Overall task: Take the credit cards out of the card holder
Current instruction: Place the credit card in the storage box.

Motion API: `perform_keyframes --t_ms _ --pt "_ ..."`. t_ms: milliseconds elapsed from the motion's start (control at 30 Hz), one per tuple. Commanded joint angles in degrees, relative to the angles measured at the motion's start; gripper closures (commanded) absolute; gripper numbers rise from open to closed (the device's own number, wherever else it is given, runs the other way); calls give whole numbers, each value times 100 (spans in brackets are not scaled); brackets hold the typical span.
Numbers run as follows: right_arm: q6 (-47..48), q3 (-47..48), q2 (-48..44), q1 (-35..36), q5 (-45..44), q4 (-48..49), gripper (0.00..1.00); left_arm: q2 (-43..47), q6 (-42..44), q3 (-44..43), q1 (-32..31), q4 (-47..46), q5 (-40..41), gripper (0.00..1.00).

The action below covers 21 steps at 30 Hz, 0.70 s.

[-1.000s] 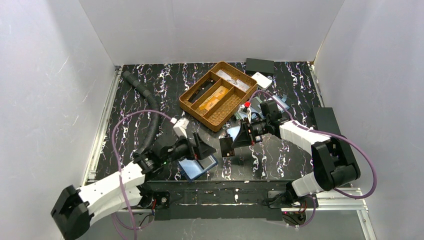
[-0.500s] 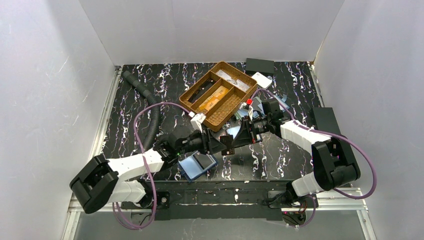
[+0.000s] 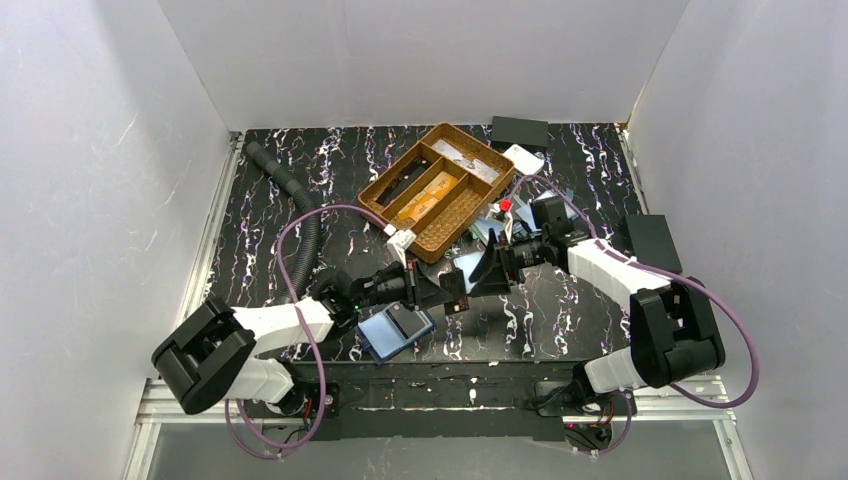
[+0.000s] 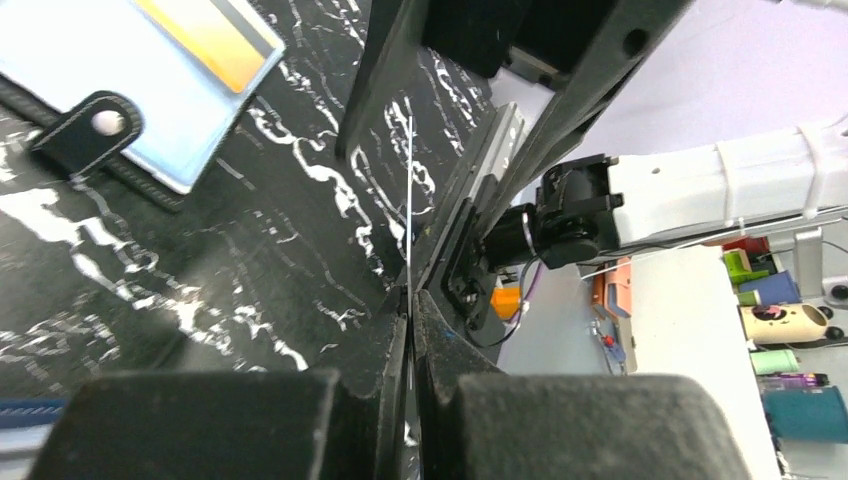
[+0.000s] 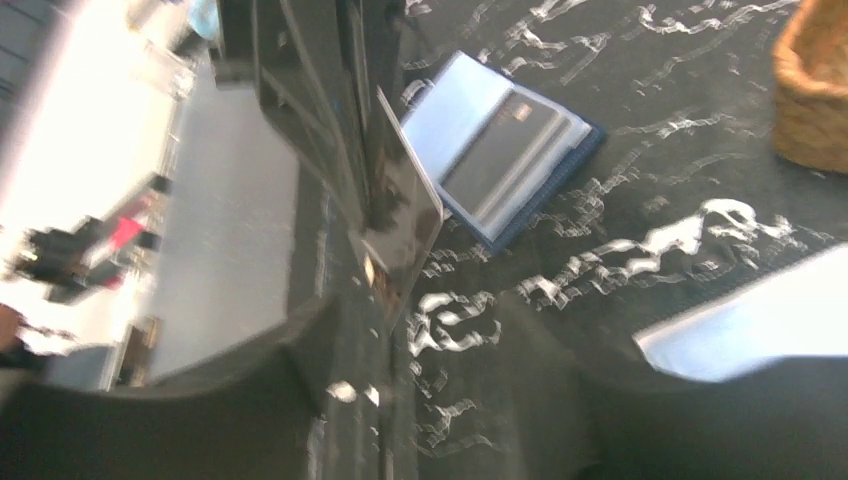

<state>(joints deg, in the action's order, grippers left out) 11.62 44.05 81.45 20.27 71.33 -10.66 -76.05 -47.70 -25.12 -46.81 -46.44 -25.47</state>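
The left fingers are pressed tight together on a dark credit card. They hold it on edge above the table, near the middle, between the two arms. The right fingers stand parted on either side of the card's right end, and whether they touch it cannot be told. Just beside them an opened card holder lies flat with its pale blue panel up. A yellow-orange card is tucked into it, and a black snap strap sits at its edge. A second blue holder lies at the near edge of the table, just left of the held card, with another dark card on top. A brown woven tray sits farther back, and a black corrugated hose runs along the left.
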Motion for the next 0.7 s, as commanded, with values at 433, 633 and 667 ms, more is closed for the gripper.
perform_keyframes --t_ms 433,633,667 --pt "4809 3028 629 -1049 -2775 -5636 2 -28 4307 -3951 2506 7074 -475 100" --pt "4760 4544 1390 -1078 -3149 -6615 2 -1491 5546 -6398 2969 8574 -401 100" --pt "4598 4595 1420 -1078 -3123 -6559 2 -1782 5669 -6847 2989 8794 -312 100"
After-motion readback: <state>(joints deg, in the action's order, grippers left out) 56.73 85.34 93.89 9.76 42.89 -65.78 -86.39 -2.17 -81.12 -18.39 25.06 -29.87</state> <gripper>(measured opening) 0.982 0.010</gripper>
